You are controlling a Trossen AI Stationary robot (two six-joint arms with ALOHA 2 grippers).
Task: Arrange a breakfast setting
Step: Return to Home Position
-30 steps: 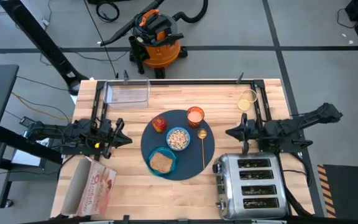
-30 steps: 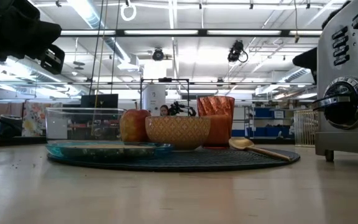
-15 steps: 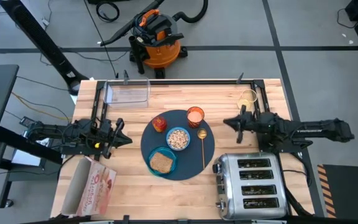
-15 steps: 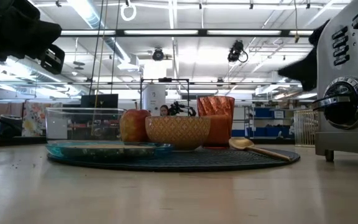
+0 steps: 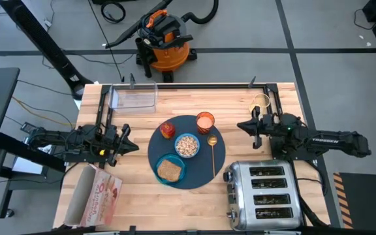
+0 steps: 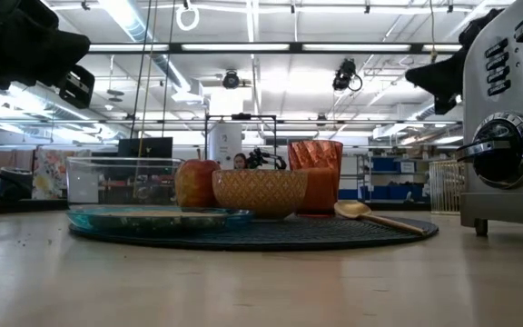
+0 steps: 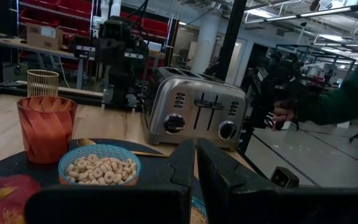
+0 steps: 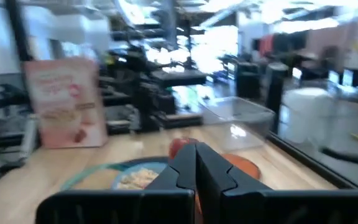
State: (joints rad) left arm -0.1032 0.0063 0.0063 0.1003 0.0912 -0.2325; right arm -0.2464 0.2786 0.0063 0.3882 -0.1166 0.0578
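Observation:
A round dark mat (image 5: pixel 187 151) lies mid-table. On it stand a light-blue bowl (image 5: pixel 187 145) of cereal, a teal plate (image 5: pixel 170 170) bearing a toast slice (image 5: pixel 169 170), a red-orange fruit (image 5: pixel 167 129) and an orange cup (image 5: pixel 205 121). A gold spoon (image 5: pixel 213 150) lies flat on the mat's right part. My left gripper (image 5: pixel 134 146) hovers shut just left of the mat, its fingers (image 7: pixel 185 168) pointing level across the setting. My right gripper (image 5: pixel 240 125) hovers shut right of the mat, beyond the cup, with its fingers (image 8: pixel 185 171) pointing level at the setting. Neither holds anything.
A chrome toaster (image 5: pixel 263 192) stands at the near right, close under my right arm. A pink cereal box (image 5: pixel 96 194) lies near left. A clear container (image 5: pixel 134 98) sits far left, a small gold wire cup (image 5: pixel 260 104) far right. A person's green sleeve (image 7: pixel 347 99) shows beyond the table.
My right gripper has swung a little toward the table's far edge, away from the toaster, while its arm behind it has swept toward the near side. It has stayed shut. The setting has not moved.

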